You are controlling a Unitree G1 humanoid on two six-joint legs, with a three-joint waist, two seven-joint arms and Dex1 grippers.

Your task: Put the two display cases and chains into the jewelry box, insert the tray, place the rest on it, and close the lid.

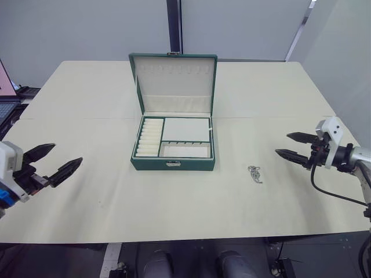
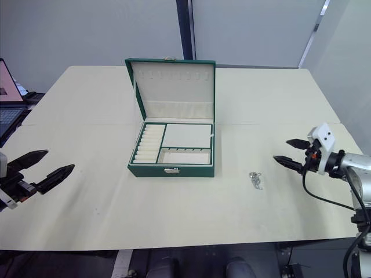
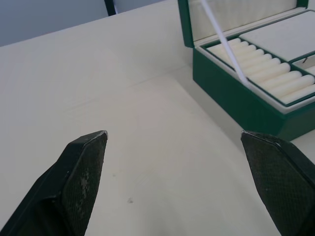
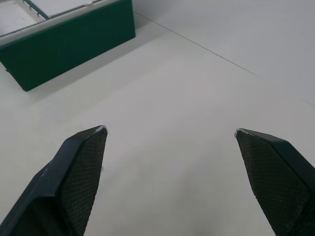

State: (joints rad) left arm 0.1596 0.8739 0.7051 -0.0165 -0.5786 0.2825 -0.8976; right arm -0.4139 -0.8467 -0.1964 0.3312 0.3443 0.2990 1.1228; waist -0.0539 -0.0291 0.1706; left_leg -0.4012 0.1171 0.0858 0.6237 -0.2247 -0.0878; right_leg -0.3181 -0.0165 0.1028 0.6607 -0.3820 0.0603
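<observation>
- Jewelry box (image 1: pixel 173 163): dark green, at the centre of the frame in the head views, standing on the table (image 1: pixel 87 197); silver clasp on its front wall, facing the lower edge.
- Lid (image 1: pixel 174 84): raised upright behind the box, just above frame centre; cream lining with a row of small hooks and a pocket below them.
- Tray (image 1: pixel 174 138): seated inside the box, cream-lined; ring-roll ridges along its left side, one flat compartment at upper right, a narrower one at lower right.
- Chains (image 1: pixel 255 174): one small silvery cluster lying on the bare table, right of centre and slightly lower than the box front, apart from the box. Individual pieces too small to tell.
- Left gripper (image 1: pixel 56 160): lower left of the frame, above the table, fingers spread wide, nothing between them.
- Right gripper (image 1: pixel 288 146): right edge of the frame, fingers spread wide and empty, tips pointing toward the centre; near the chains, not touching.
- Laptop (image 2: pixel 7 98): partly seen at the left edge.
</observation>
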